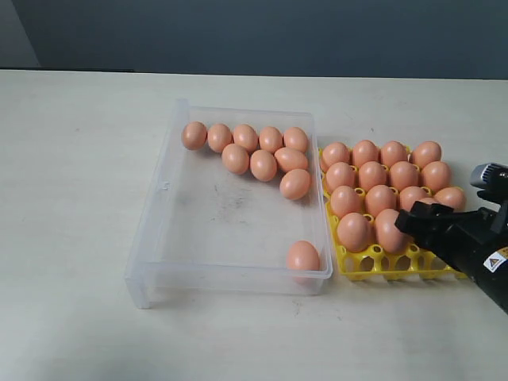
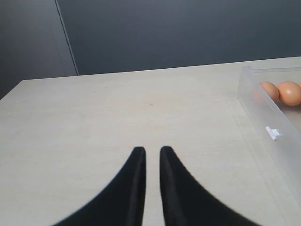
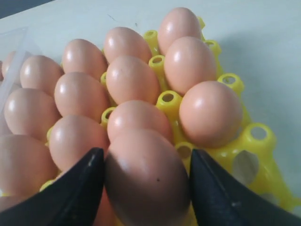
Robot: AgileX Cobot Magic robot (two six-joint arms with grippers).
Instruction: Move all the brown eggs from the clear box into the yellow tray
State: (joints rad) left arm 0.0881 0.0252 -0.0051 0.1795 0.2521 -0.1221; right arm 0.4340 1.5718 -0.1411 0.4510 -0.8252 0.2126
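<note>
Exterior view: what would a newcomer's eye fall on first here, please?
The yellow tray on the right, mostly full of brown eggs, catches the eye first. The right claw grips another egg over its near edge. In the clear box beside it, a cluster lies at the far side and a lone egg in the near right corner.

10 brown eggs (image 1: pixel 263 165) in clear box (image 1: pixel 210 230), rest in adj. yellow tray (image 1: pixel 361 267).
</note>
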